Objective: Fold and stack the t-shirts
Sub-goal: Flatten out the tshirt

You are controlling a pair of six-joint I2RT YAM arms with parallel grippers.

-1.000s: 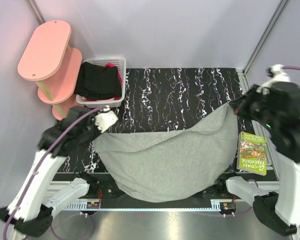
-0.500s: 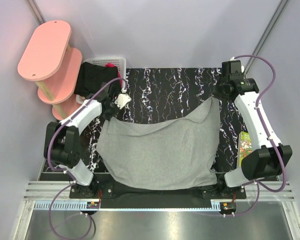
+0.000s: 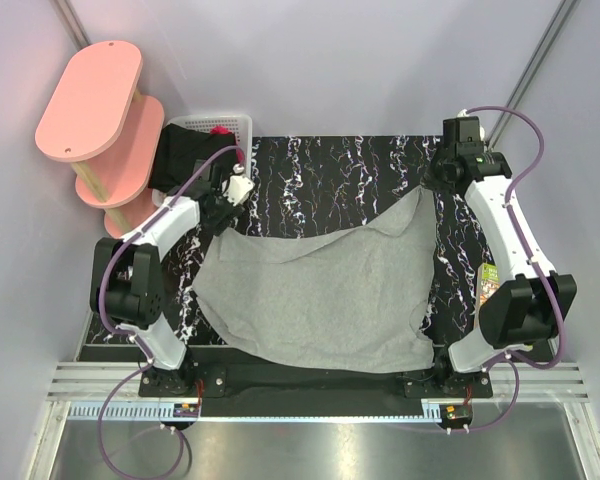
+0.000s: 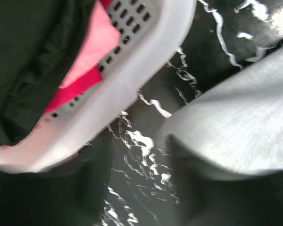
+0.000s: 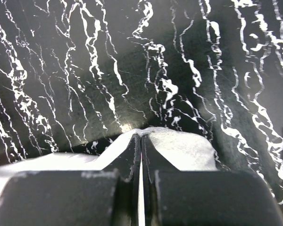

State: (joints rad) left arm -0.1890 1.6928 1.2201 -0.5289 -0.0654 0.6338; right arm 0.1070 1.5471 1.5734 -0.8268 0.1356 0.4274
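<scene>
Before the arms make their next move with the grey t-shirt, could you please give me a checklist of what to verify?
1. The right jaws shut on the grey t-shirt, far right corner: ok.
2. The left jaws gripping its far left corner: not ok; the wrist view shows them apart, bare table between, cloth beside them.
3. The shirt lying flat: not ok; creases run near the right corner.
4. The white lattice basket apart from the shirt: ok.
5. The black garment inside the basket: ok.
6. The book apart from the shirt: ok.
</scene>
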